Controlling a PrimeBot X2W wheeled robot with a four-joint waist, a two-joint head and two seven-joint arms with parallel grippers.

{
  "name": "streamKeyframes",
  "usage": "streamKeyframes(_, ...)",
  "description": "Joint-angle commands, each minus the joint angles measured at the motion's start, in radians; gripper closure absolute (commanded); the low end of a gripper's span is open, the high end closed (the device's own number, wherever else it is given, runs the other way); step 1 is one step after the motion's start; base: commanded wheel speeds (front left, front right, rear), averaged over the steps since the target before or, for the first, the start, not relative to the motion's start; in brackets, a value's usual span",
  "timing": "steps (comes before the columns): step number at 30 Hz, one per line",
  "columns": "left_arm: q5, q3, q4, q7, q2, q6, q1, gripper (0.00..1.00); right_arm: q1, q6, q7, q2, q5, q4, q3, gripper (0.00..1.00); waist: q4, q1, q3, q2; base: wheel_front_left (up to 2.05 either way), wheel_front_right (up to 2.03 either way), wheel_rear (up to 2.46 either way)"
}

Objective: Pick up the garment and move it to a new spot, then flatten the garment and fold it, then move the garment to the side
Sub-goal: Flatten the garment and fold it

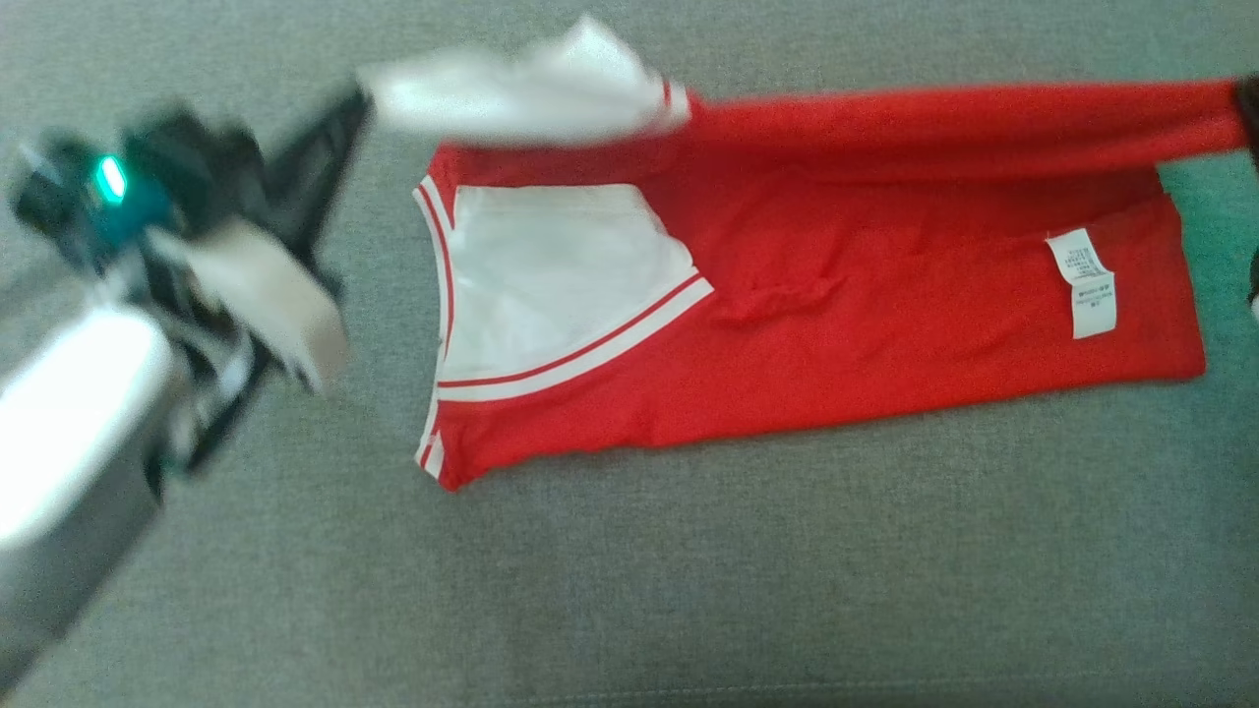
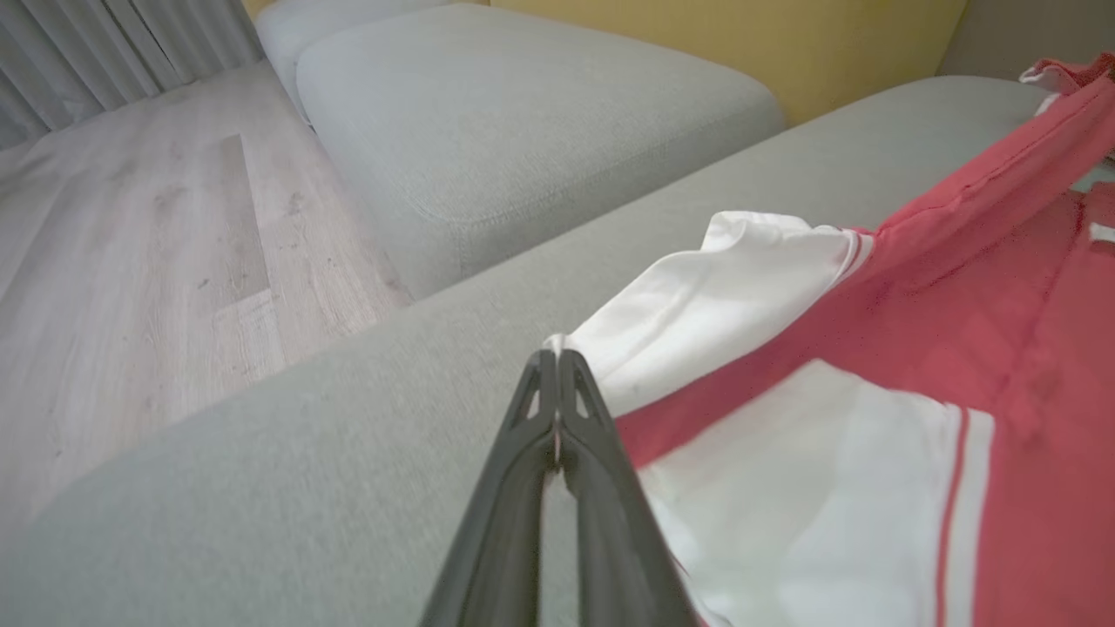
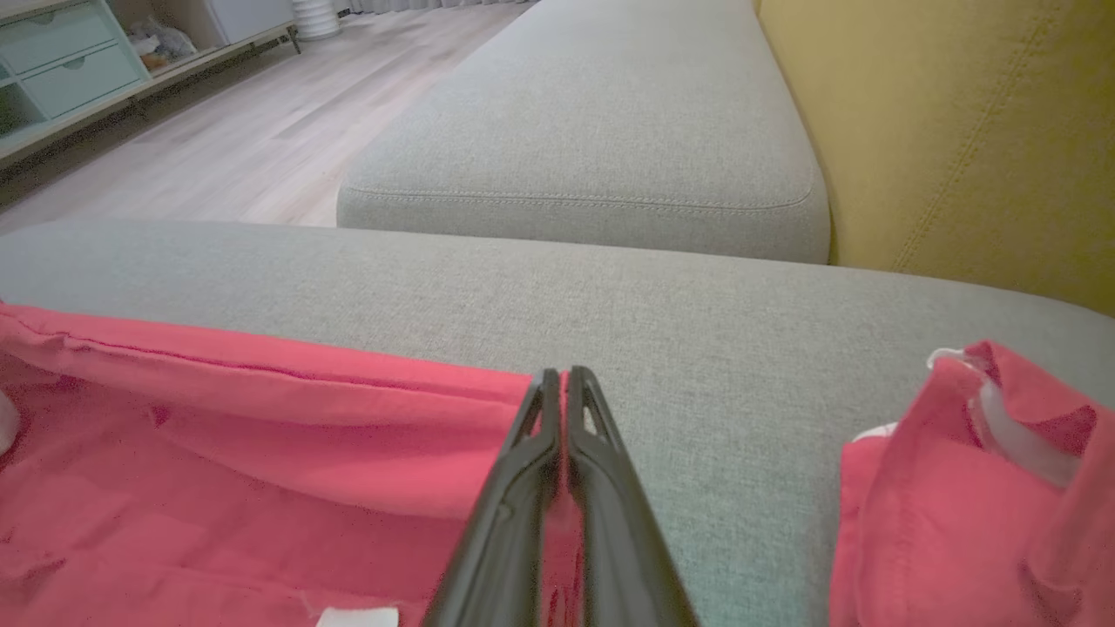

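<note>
The garment (image 1: 836, 324) is a red shirt with white sleeve panels, lying mostly flat on the grey sofa seat (image 1: 689, 590). My left gripper (image 1: 356, 98) is shut on the tip of its white sleeve (image 1: 521, 88), which is lifted above the seat. In the left wrist view the fingertips (image 2: 557, 357) pinch that white corner (image 2: 697, 305). At the far right edge, my right gripper (image 1: 1251, 103) holds the red far edge (image 1: 984, 118) raised and stretched. Seen from the right wrist, the gripper (image 3: 562, 376) is shut on the red hem (image 3: 261, 392).
A white care label (image 1: 1082, 280) lies on the shirt's right part. A bunched piece of red cloth (image 3: 958, 488) sits right of my right fingers. Beyond are a second grey cushion (image 3: 592, 131), a yellow backrest (image 3: 941, 131) and wooden floor (image 2: 131, 244).
</note>
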Motion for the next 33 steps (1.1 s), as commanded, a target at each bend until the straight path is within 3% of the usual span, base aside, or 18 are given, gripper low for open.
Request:
streamKeyframes(1,-0.005,0.039,-0.070,-0.008,0.065,0.032,0.023,1.00,0.060,0.007,-0.012,-0.050,-0.027,-0.010,-0.024,1.00,0.007,0.0002,-0.011,0.0000,0.00,0.00,0.00)
streamKeyframes(7,0.004,-0.011,-0.217,-0.007,0.112,0.120,0.187,1.00,0.175,0.007,-0.012,-0.033,-0.075,-0.009,-0.086,1.00,0.015,0.0002,-0.022,0.0000,0.00,0.00,0.00)
streamKeyframes(14,-0.009,-0.022,-0.291,-0.018,0.116,0.199,0.280,1.00,0.270,0.007,-0.012,0.000,-0.100,-0.017,-0.155,1.00,0.014,0.0002,-0.020,0.0000,0.00,0.00,0.00)
streamKeyframes(15,-0.014,-0.022,-0.297,-0.022,0.112,0.211,0.293,1.00,0.283,0.007,-0.012,0.009,-0.096,-0.019,-0.166,0.83,0.011,0.0002,-0.020,0.0000,0.00,0.00,0.00)
streamKeyframes(16,-0.022,-0.021,-0.302,-0.026,0.104,0.225,0.307,1.00,0.294,0.007,-0.012,0.016,-0.094,-0.017,-0.176,0.23,0.009,0.0002,-0.020,0.0000,0.00,0.00,0.00)
streamKeyframes(17,-0.030,-0.022,-0.306,-0.031,0.094,0.234,0.321,0.82,0.301,0.007,-0.012,0.023,-0.097,-0.013,-0.189,0.00,0.007,0.0002,-0.021,0.0000,0.00,0.00,0.00)
streamKeyframes(18,-0.035,-0.020,-0.308,-0.042,0.083,0.250,0.335,0.22,0.307,0.007,-0.012,0.032,-0.102,-0.010,-0.208,0.00,0.005,0.0002,-0.023,0.0000,0.00,0.00,0.00)
streamKeyframes(19,-0.035,-0.020,-0.308,-0.042,0.083,0.250,0.335,0.22,0.307,0.007,-0.012,0.032,-0.102,-0.010,-0.208,0.00,0.005,0.0002,-0.023,0.0000,0.00,0.00,0.00)
streamKeyframes(20,-0.036,-0.018,-0.308,-0.058,0.070,0.265,0.348,0.00,0.315,0.007,-0.012,0.044,-0.110,-0.009,-0.232,0.00,0.003,0.0002,-0.026,0.0000,0.00,0.00,0.00)
streamKeyframes(23,-0.021,-0.004,-0.291,-0.145,0.021,0.326,0.395,0.00,0.357,0.007,-0.012,0.094,-0.138,-0.007,-0.341,0.00,0.001,0.0002,-0.043,0.0000,0.00,0.00,0.00)
streamKeyframes(27,0.009,0.028,-0.221,-0.323,-0.088,0.421,0.469,0.00,0.456,0.007,-0.012,0.200,-0.214,-0.009,-0.556,0.00,0.014,0.0002,-0.073,0.0000,0.00,0.00,0.00)
streamKeyframes(28,0.040,0.042,-0.171,-0.371,-0.147,0.458,0.501,0.00,0.511,0.007,-0.012,0.268,-0.263,-0.016,-0.665,0.00,0.026,0.0002,-0.090,0.0000,0.00,0.00,0.00)
streamKeyframes(29,0.057,0.060,-0.154,-0.383,-0.182,0.476,0.517,0.00,0.537,0.007,-0.012,0.304,-0.283,-0.023,-0.708,0.00,0.033,0.0002,-0.098,0.0000,0.00,0.00,0.00)
streamKeyframes(33,0.204,0.160,-0.161,-0.391,-0.332,0.524,0.586,0.00,0.601,0.007,-0.012,0.390,-0.352,-0.012,-0.812,0.00,0.073,0.0002,-0.123,0.0000,0.00,0.00,0.00)
